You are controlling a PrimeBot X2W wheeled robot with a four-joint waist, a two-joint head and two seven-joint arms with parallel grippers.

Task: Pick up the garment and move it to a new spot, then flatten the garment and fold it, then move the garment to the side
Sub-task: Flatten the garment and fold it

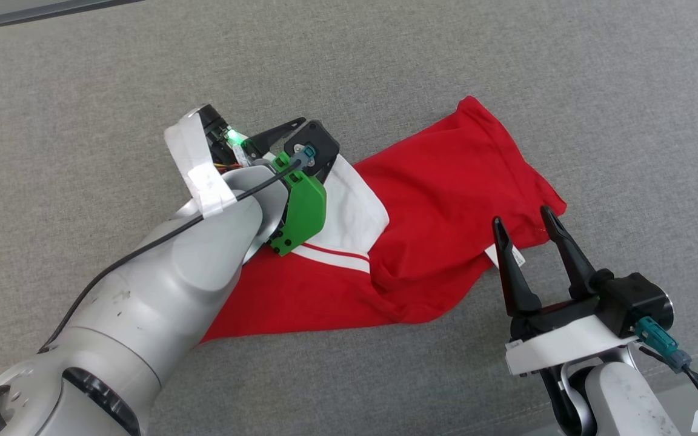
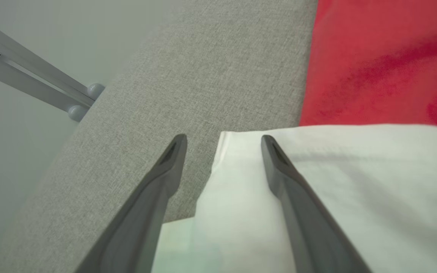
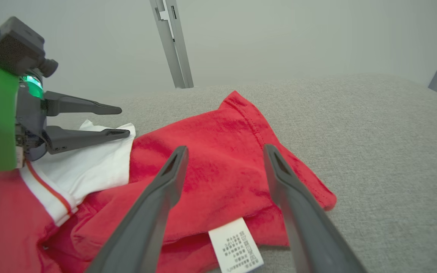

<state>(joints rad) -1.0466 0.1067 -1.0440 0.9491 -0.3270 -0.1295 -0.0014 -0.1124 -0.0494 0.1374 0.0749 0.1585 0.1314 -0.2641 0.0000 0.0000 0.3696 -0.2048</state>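
A red garment with a white panel lies crumpled and partly folded on the grey padded surface. My left gripper hovers open at the panel's far corner. In the left wrist view, that white corner sits under my left gripper, beside red cloth. My right gripper stands open at the garment's near right edge, gripping nothing. In the right wrist view my right gripper points over the red cloth above a white care label. The left gripper shows there too.
Grey padding stretches wide to the right and far side of the garment. A metal strut rises beyond the far edge, and another strut with rounded feet stands just past the edge near my left gripper.
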